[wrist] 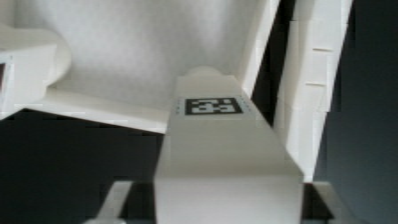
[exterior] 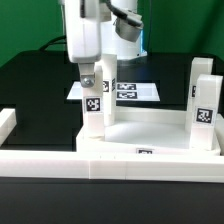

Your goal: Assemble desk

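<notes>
My gripper (exterior: 97,78) is shut on a white square-section leg (exterior: 97,108) that bears a black-and-white tag and stands upright. The leg's lower end is at the near corner of the white desk top (exterior: 150,138), on the exterior view's left; I cannot tell whether it is seated. A second leg (exterior: 203,104) stands upright at the top's far corner on the exterior view's right. In the wrist view the held leg (wrist: 217,140) runs out from between my fingers (wrist: 119,202) toward the desk top (wrist: 169,45), its tag facing the camera.
The marker board (exterior: 128,90) lies flat on the black table behind the desk top. A long white border rail (exterior: 60,162) runs along the front, with a short upright end (exterior: 6,122) at the exterior view's left.
</notes>
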